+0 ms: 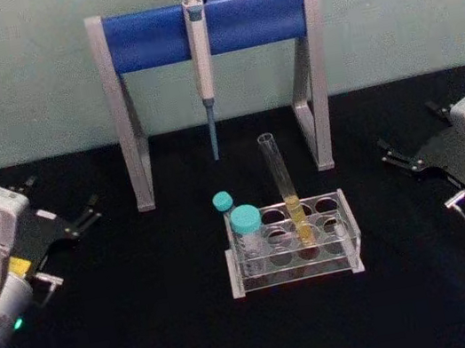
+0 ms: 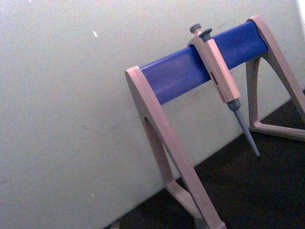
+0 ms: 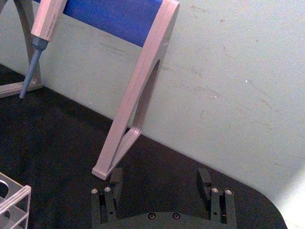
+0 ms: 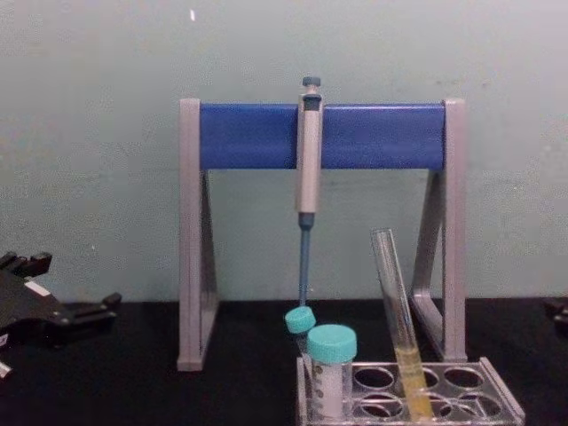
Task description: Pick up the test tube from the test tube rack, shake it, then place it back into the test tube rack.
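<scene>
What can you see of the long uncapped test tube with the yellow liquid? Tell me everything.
The test tube is long, slim and clear, glass by its look, uncapped, with yellow liquid in its lower part. It stands in a hole near the middle of the test tube rack, top leaning toward the robot's left, rising well above the rack. Only the rack touches it; the left end effector and right end effector sit open, far off to either side.

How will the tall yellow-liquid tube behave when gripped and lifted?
The test tube looks like smooth glass: probably slippery and fragile. It leans loosely in the test tube rack, so it may tilt on contact. Uncapped, its liquid could spill if shaken hard.
</scene>
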Robot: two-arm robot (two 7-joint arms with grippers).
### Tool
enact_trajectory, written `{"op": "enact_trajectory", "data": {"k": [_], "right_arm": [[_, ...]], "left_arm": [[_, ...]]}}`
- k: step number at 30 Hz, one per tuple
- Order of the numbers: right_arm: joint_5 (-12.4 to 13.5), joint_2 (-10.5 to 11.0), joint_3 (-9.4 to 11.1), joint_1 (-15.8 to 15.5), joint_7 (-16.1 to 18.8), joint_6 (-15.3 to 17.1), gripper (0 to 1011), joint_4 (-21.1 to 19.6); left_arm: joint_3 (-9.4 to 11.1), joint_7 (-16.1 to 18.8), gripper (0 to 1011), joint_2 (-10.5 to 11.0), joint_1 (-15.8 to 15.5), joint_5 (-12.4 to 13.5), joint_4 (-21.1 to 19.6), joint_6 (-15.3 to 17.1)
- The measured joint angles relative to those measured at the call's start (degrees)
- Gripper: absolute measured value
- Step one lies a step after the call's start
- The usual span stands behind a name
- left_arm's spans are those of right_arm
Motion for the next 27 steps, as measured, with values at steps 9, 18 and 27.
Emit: {"op": "enact_trajectory", "data": {"k": [9,18,27], "right_arm": [[0.0,0.0,0.0,0.0,0.0,0.0,1000,0.0],[0.35,-1.15,2.01,-0.61,0.96,-2.07,1000,-0.02],[7.4,-1.02,4.63,-1.65,10.85,-7.67,1000,-1.28]], "left_arm": [[0.0,0.0,1001,0.0,0.0,0.0,0.0,0.0],[0.0,0.0,1001,-0.01,0.0,0.0,0.0,0.0],[0.0,0.0,1001,0.0,0.0,0.0,0.0,0.0]]}}
